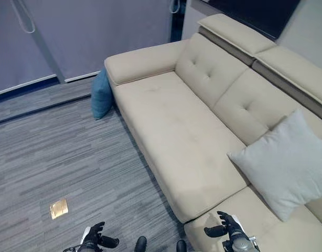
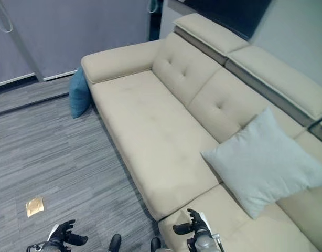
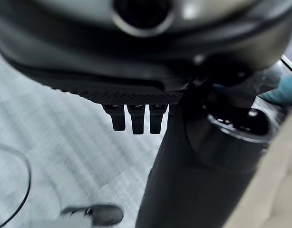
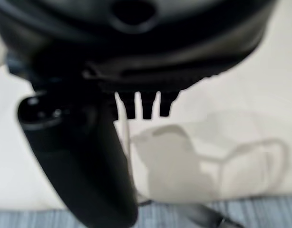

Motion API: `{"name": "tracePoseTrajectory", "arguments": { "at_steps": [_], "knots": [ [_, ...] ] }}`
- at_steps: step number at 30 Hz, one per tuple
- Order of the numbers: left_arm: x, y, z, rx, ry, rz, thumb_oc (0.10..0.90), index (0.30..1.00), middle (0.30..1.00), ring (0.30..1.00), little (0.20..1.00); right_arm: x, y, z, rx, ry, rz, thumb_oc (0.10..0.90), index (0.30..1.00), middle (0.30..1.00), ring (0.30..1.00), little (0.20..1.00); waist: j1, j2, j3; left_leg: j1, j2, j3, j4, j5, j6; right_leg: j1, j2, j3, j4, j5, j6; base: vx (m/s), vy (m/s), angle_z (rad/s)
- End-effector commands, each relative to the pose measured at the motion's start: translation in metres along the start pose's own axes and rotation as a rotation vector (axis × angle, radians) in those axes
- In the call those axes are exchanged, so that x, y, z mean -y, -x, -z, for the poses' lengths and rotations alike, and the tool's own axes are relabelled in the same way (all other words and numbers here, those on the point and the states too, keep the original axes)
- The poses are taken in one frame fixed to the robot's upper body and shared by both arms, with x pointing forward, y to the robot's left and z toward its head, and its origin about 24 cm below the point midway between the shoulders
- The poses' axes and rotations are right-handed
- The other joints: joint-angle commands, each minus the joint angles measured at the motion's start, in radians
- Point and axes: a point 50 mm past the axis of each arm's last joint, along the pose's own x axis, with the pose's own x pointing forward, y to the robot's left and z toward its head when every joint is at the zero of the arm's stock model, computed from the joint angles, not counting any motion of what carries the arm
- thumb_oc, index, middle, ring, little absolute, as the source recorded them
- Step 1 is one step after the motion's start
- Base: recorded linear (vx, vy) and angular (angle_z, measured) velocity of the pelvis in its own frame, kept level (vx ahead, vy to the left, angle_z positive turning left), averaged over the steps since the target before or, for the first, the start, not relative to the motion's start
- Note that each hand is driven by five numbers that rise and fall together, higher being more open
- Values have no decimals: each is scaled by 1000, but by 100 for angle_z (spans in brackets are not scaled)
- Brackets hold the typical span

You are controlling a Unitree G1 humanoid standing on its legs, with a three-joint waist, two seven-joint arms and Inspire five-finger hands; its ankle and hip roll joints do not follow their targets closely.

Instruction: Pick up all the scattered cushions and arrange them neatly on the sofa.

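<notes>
**2 cushions in sight, both hands empty**

The square pale grey fabric cushion [image 1: 287, 165] sits on the seat of the cream upholstered sofa [image 1: 171, 131], at about 3 o'clock in the left eye view. It is tilted, one corner pointing toward the seat's middle, and its upper part leans against the tufted backrest.

The teal blue fabric cushion [image 1: 102, 94] is off the sofa, at about 11 o'clock. It stands on edge on the grey striped carpet floor [image 1: 56, 157], propped against the front end of the sofa's padded armrest and touching it.

The rest of the long seat, running from the armrest down toward 5 o'clock, carries no other item. 2 raised headrest sections top the backrest at about 1 o'clock.

The right hand [image 1: 227, 227] shows at about 5 o'clock, above the near corner of the sofa seat. Its fingers are spread and relaxed and it grasps nothing; its own wrist view shows the fingertips hanging free over the cream seat fabric.

The left hand [image 1: 94, 237] shows at about 7 o'clock, above the carpet, well apart from both cushions. Its fingers are likewise loose and empty, with carpet showing past the fingertips in its wrist view.

A small brass-coloured square floor plate [image 1: 58, 208] is set in the carpet at about 8 o'clock, near the left hand.
</notes>
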Motion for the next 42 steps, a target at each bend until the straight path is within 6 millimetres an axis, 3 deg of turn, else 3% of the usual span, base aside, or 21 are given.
{"name": "tracePoseTrajectory", "arguments": {
  "at_steps": [1, 2, 3, 4, 5, 6, 7, 8, 11, 13, 14, 19, 20, 21, 23, 25, 28, 31, 35, 39, 42],
  "knots": [
    [-7, -4, -19, 68, 31, -42, 800, 900, 900, 900, 900, 23, -2, -9, 73, 22, 74, 800, 900, 900, 900, 900, -1, -48, 18, -71, -79, 79, 9, -48, 6, 45, -31, -18, -67, -5, 67, -288, -147, 96],
    [-3, -4, -18, 61, 58, -37, 800, 900, 900, 900, 900, 27, -1, -7, 62, 26, 84, 800, 900, 900, 900, 900, 0, -46, 35, -103, -66, 141, 32, -45, 8, 46, -38, -52, -82, 2, 65, -205, -62, 84],
    [-3, -4, -18, 61, 58, -37, 800, 900, 900, 900, 900, 27, -1, -7, 62, 26, 85, 800, 900, 900, 900, 900, -2, -45, 33, -106, -66, 140, 33, -44, 8, 43, -38, -53, -82, 3, 65, -185, -38, 130],
    [-1, -2, -12, 47, 56, -35, 800, 900, 900, 900, 900, 27, 1, 5, 24, 23, 90, 800, 900, 900, 900, 900, -10, -42, 31, -99, -30, 254, 26, -42, 25, 55, -42, -95, -102, 7, 66, -86, 2, 139],
    [-2, -2, -10, 42, 40, -36, 800, 900, 900, 900, 900, 26, 3, 12, 6, 17, 88, 800, 900, 900, 900, 900, -18, -38, 26, -102, -16, 309, 21, -32, 26, 56, -42, -116, -111, 11, 66, -83, 0, 120],
    [-2, -2, -10, 41, 40, -36, 800, 900, 900, 900, 900, 25, 3, 12, 6, 17, 88, 800, 900, 900, 900, 900, -18, -38, 26, -102, -15, 309, 22, -33, 26, 57, -42, -116, -111, 11, 65, -31, 1, 87],
    [-3, -1, -8, 39, 21, -41, 800, 900, 900, 900, 900, 23, 7, 21, -12, 4, 93, 800, 900, 900, 900, 900, -28, -33, 20, -103, 6, 381, 15, -26, 27, 61, -42, -153, -123, 13, 64, 12, 5, 80],
    [-4, -1, -8, 41, 18, -43, 800, 900, 900, 900, 900, 23, 8, 23, -18, -3, 96, 800, 900, 900, 900, 900, -33, -32, 15, -103, 11, 408, 15, -27, 30, 62, -43, -166, -127, 15, 64, 33, 15, 88],
    [-5, 0, -1, 19, 19, -45, 800, 900, 900, 900, 900, 20, 9, 29, -43, -16, 91, 800, 900, 900, 900, 900, -41, -35, 2, -94, 13, 444, 22, -42, 36, 67, -48, -190, -133, 20, 66, 76, 42, 76],
    [-8, 2, 7, -10, 19, -54, 800, 900, 900, 900, 900, 15, 10, 31, -56, -13, 79, 800, 900, 900, 900, 900, -38, -45, -6, -84, 9, 446, 24, -54, 41, 76, -52, -196, -133, 18, 68, 175, 88, 21],
    [-13, 4, 18, -48, 15, -65, 800, 900, 900, 900, 900, 9, 9, 29, -56, -6, 58, 800, 900, 900, 900, 900, -30, -64, -12, -71, -3, 443, 40, -77, 48, 95, -61, -189, -126, 11, 71, 232, 111, 6],
    [-19, 5, 26, -77, 23, -82, 800, 900, 900, 900, 900, 2, 7, 21, -32, 2, 37, 800, 900, 900, 900, 900, -18, -78, -24, -52, -22, 437, 38, -104, 68, 94, -83, -174, -57, -7, 82, 128, 131, 2],
    [-22, 5, 23, -67, 41, -92, 800, 900, 900, 900, 900, -1, 6, 14, -9, 7, 24, 800, 900, 900, 900, 900, -10, -77, -21, -35, -35, 433, 34, -118, 83, 76, -107, -169, 24, -12, 94, 92, 180, 0],
    [-22, 5, 23, -67, 41, -92, 800, 900, 900, 900, 900, -1, 6, 14, -10, 7, 24, 800, 900, 900, 900, 900, -10, -77, -22, -36, -35, 433, 34, -118, 83, 75, -107, -169, 24, -11, 94, 130, 279, -18],
    [-31, 1, 11, -31, 70, -122, 800, 900, 900, 900, 900, -4, 3, -2, 35, 21, 10, 800, 900, 900, 900, 900, -14, -63, 15, 6, -53, 409, 23, -127, 112, -27, -147, -124, 270, 76, 116, 131, 269, -23],
    [-33, 0, 5, -8, 74, -126, 800, 900, 900, 900, 900, -5, 2, -6, 54, 18, 6, 800, 900, 900, 900, 900, -19, -45, 22, 35, -51, 389, 6, -133, 115, -69, -123, -96, 345, 63, 109, 151, 155, 4],
    [-34, -1, 4, -9, 79, -125, 800, 900, 900, 900, 900, -4, 2, -7, 61, 7, 12, 800, 900, 900, 900, 900, -37, -39, 27, 81, -61, 358, -21, -139, 107, -109, -69, -86, 296, 21, 88, 196, 56, 43],
    [-32, -2, 3, -9, 59, -116, 800, 900, 900, 900, 900, -2, 2, -8, 69, 2, 19, 800, 900, 900, 900, 900, -59, -48, 33, 111, -82, 319, -35, -154, 104, -144, -30, -76, 184, 42, 87, 205, 5, 41],
    [-29, -2, 5, -31, 48, -107, 800, 900, 900, 900, 900, 2, 3, -8, 77, 12, 28, 800, 900, 900, 900, 900, -85, -63, 37, 154, -109, 268, -41, -186, 98, -189, -16, -64, 53, 114, 108, 238, -33, 44],
    [-18, 1, 16, -65, 9, -72, 800, 900, 900, 900, 900, 5, 8, 12, 25, 13, 35, 800, 900, 900, 900, 900, -111, -68, 9, 203, -109, 234, -26, -240, 80, -139, -12, -43, 9, 121, 91, 293, -102, 71],
    [-13, 2, 17, -62, 4, -58, 800, 900, 900, 900, 900, 10, 9, 19, 5, 18, 45, 800, 900, 900, 900, 900, -124, -66, -7, 190, -97, 262, 77, -286, 55, -88, -18, -66, -18, 106, 79, 284, -128, 75]
  ]
}}
